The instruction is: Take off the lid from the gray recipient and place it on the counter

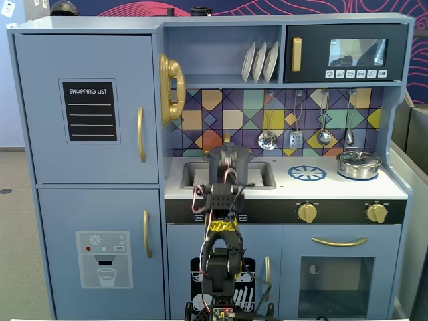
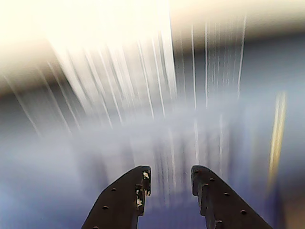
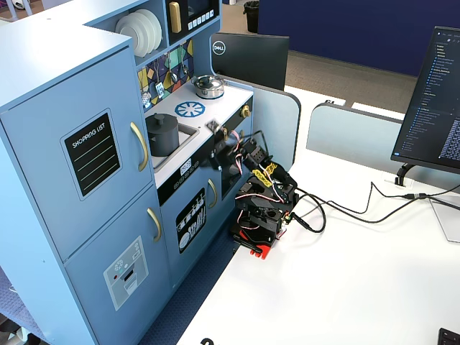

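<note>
The gray recipient [image 1: 221, 167] stands in the inset sink of the white counter [image 1: 348, 187], and my arm partly covers it in that fixed view. It also shows in a fixed view from the side [image 3: 163, 136]. The lid [image 3: 162, 118] sits on top of it; its edge also shows above my arm [image 1: 217, 151]. My gripper [image 2: 170, 179] is open and empty; the wrist view is smeared by motion. In the side fixed view the gripper [image 3: 215, 147] is blurred, in front of the counter's front edge and short of the pot.
A shiny silver pan with a glass lid [image 1: 358, 164] stands at the counter's right end, next to the blue burner print [image 1: 307, 173]. Utensils hang on the back wall [image 1: 294, 137]. Gold knobs [image 1: 307, 212] line the front panel. A monitor [image 3: 435, 100] and cables [image 3: 359, 208] are on the white desk.
</note>
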`<state>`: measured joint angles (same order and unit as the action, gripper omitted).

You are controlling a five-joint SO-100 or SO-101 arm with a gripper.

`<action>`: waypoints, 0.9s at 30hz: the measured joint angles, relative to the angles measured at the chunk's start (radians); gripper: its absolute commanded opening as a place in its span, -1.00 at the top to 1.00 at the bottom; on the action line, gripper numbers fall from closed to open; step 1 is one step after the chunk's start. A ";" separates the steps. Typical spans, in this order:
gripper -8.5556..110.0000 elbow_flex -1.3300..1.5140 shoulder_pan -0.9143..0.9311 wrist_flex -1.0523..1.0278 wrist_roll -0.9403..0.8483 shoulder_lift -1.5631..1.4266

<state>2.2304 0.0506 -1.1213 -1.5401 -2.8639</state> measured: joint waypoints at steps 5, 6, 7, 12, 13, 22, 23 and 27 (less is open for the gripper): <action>0.86 -0.141 -0.002 0.190 -0.066 0.072; 0.86 -0.149 -0.002 0.236 -0.066 0.081; 0.86 -0.156 -0.002 0.279 -0.066 0.094; 0.77 -0.161 -0.002 0.454 -0.069 0.170; 0.73 -0.161 -0.002 0.486 -0.069 0.192; 0.54 -0.190 0.005 0.676 -0.052 0.342; 0.53 -0.195 0.009 0.695 -0.046 0.360; 0.53 -0.230 0.021 0.735 -0.035 0.428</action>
<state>2.0003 0.0721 -0.3866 -1.5754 -2.4360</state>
